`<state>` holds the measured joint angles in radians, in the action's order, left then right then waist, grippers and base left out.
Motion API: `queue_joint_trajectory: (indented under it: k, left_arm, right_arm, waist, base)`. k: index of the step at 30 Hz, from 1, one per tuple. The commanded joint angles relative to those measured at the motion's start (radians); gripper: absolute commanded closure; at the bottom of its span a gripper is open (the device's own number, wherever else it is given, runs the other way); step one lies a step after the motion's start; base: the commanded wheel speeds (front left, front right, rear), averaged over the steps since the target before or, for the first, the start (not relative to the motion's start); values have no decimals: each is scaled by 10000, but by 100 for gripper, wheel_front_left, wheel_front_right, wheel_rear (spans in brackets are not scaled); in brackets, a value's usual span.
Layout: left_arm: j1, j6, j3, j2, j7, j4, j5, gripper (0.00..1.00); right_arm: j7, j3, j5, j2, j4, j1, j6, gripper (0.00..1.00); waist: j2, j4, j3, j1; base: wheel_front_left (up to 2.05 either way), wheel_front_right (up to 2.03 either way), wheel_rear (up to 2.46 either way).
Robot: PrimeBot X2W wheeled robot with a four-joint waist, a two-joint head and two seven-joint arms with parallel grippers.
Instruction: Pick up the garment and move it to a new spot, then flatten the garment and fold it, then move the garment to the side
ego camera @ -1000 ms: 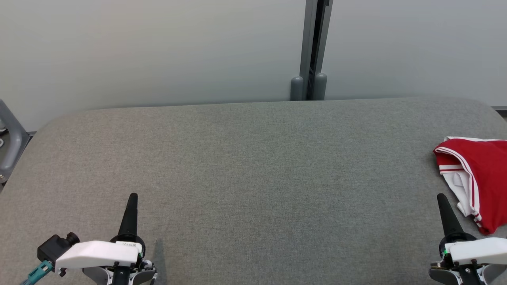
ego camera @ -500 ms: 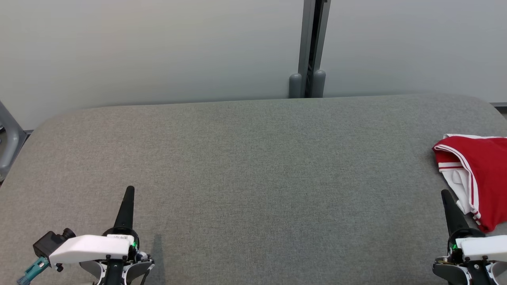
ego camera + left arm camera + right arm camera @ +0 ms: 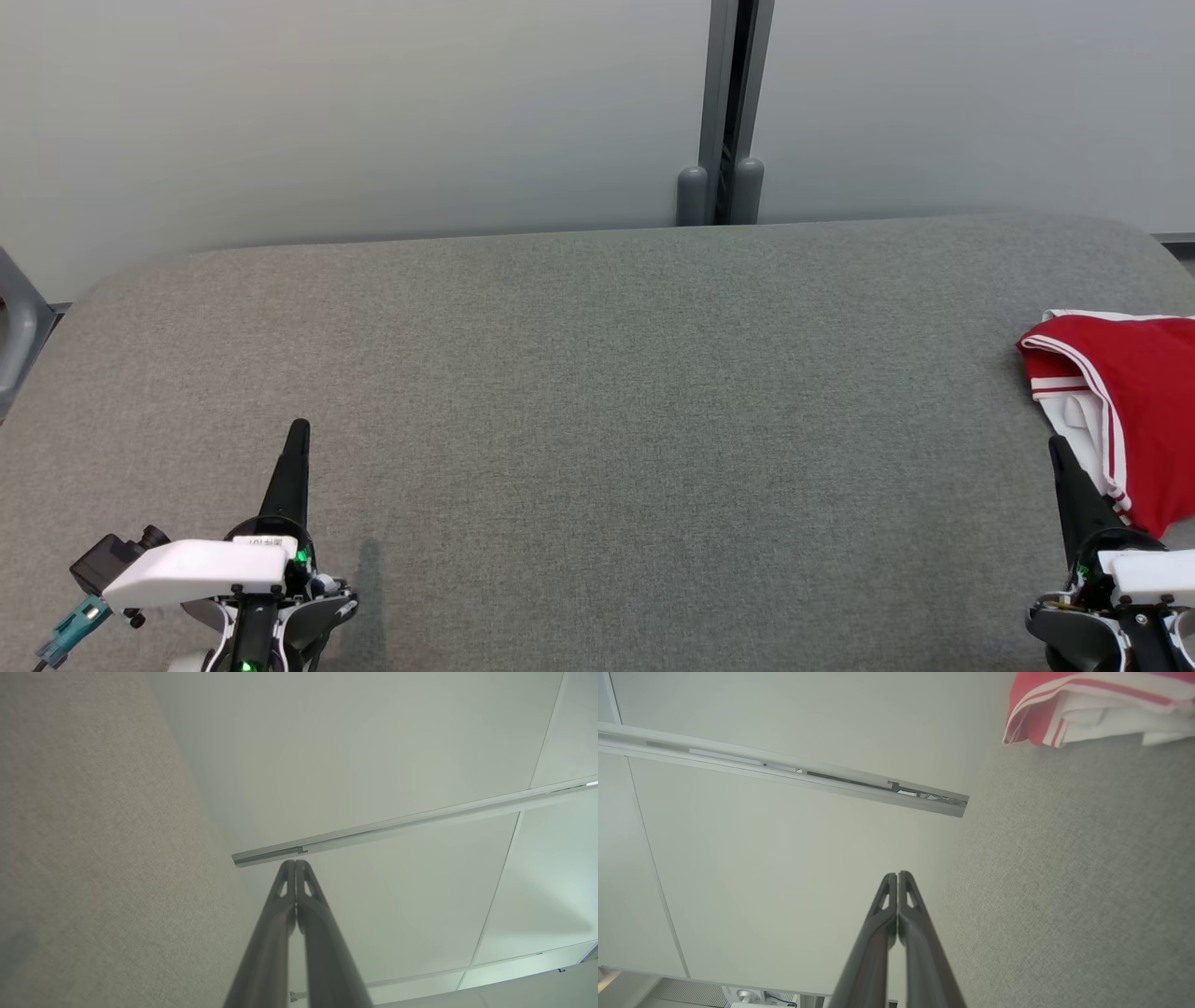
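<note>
Red, white-striped cloth garment [image 3: 1134, 411] lies at three o'clock on the grey fabric table [image 3: 597, 420]; left gripper [image 3: 298, 429] and right gripper [image 3: 1057, 442] are pinched together, empty.

The head camera looks forward and down across the grey surface [image 3: 597, 392] to the wall panels [image 3: 373, 112] behind its far edge. Both wrist cameras, low by the near edge and rolled sideways, face those panels; the right one shares the red garment [image 3: 1144, 401].
</note>
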<state>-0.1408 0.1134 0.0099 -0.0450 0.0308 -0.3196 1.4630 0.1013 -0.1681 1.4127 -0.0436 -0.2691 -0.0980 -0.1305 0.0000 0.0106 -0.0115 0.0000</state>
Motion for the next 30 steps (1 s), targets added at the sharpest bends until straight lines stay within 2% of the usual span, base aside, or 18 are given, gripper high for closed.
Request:
queue_joint_trajectory:
  k: [1, 24, 30]
  left_arm:
    - [-239, 68, 65, -68, 55, 37, 193, 100]
    - [-538, 208, 263, -82, 439, -5, 1549, 100]
    - [-527, 207, 267, -82, 465, -10, 1574, 100]
  right_arm:
    - [89, -65, 234, -86, 65, -176, -4, 100]
    - [559, -343, 1870, -105, 74, -320, -4, 100]
    - [570, -344, 1911, -105, 73, -311, -4, 100]
  waist:
    - [0, -6, 10, 0]
    - [0, -103, 164, 0]
    - [0, -108, 173, 0]
  base:
    - [0, 0, 0]
    - [0, 0, 0]
    - [0, 0, 0]
